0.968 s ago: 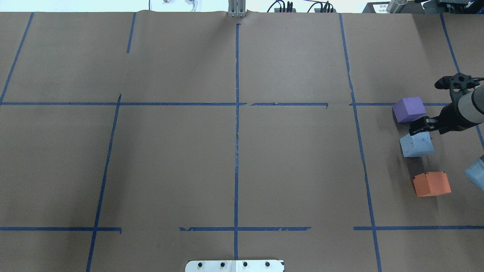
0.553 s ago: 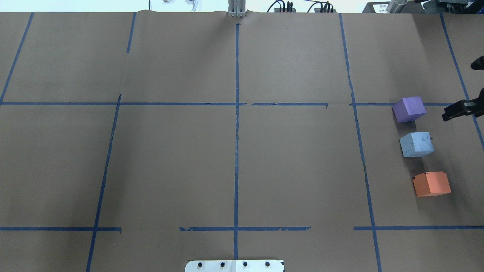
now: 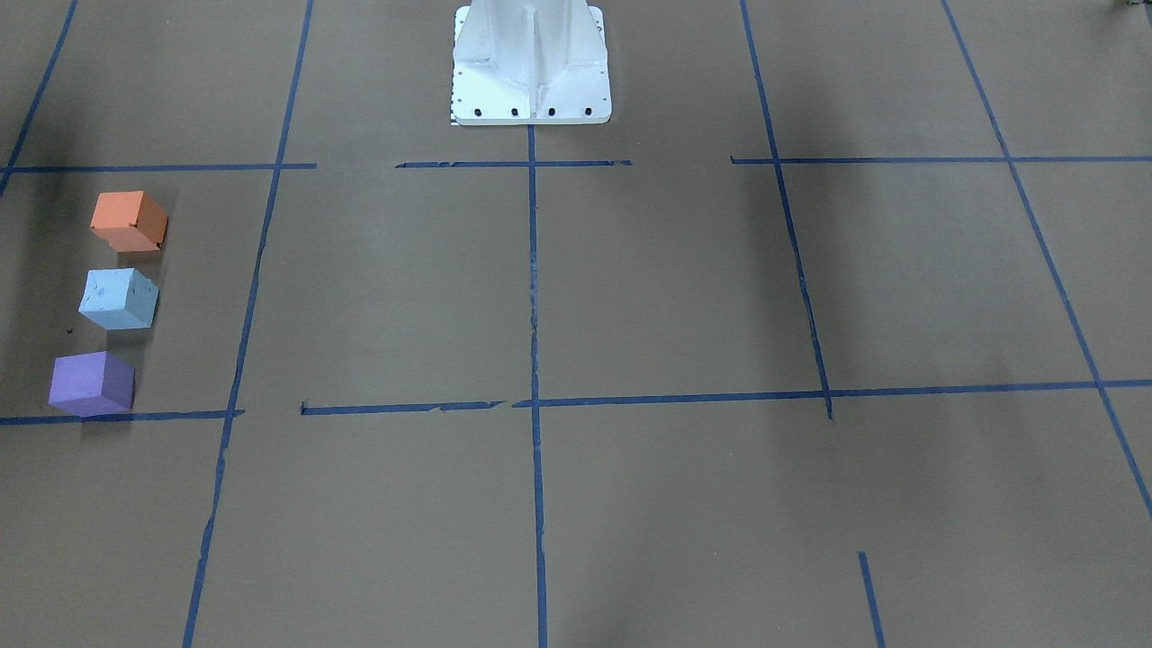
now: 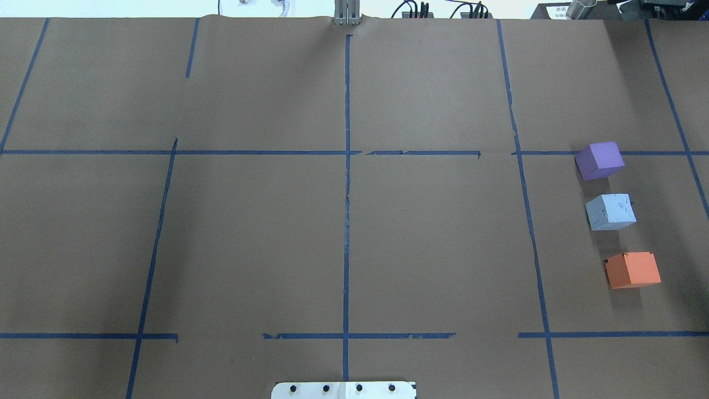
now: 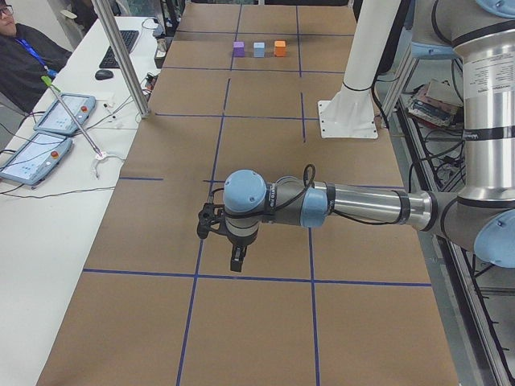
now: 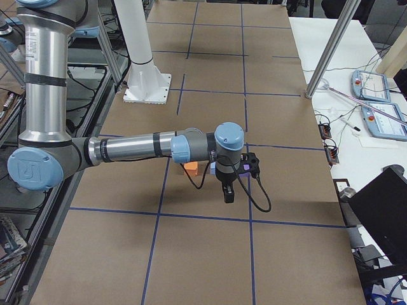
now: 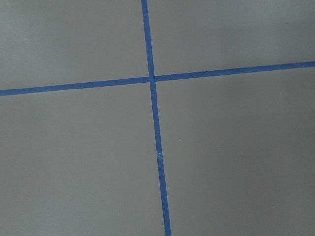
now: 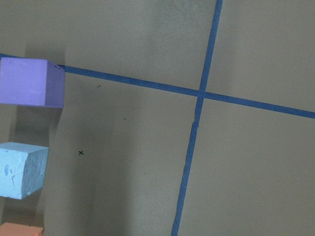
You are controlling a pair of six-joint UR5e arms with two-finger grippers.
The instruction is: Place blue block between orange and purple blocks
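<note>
The blue block (image 4: pixel 610 211) rests on the brown table between the purple block (image 4: pixel 599 159) and the orange block (image 4: pixel 632 270), in a line at the right, apart from both. The front view shows orange (image 3: pixel 129 220), blue (image 3: pixel 119 299) and purple (image 3: pixel 92 383). The right wrist view shows purple (image 8: pixel 32 82) and blue (image 8: pixel 22 169) at its left edge. My right gripper (image 6: pixel 228 194) hangs beside the blocks, only in the exterior right view; I cannot tell its state. My left gripper (image 5: pixel 235 261) hangs over tape lines far from the blocks; I cannot tell its state.
Blue tape lines (image 4: pixel 347 183) divide the brown paper table. The white robot base (image 3: pixel 531 63) stands at the near middle edge. A side table with tablets (image 5: pixel 48 133), a metal post (image 5: pixel 121 56) and a seated person (image 5: pixel 20 52) are beyond the far edge.
My right gripper, which was over the blue block, has pulled away to the right and left the overhead view. The three blocks have not moved.
</note>
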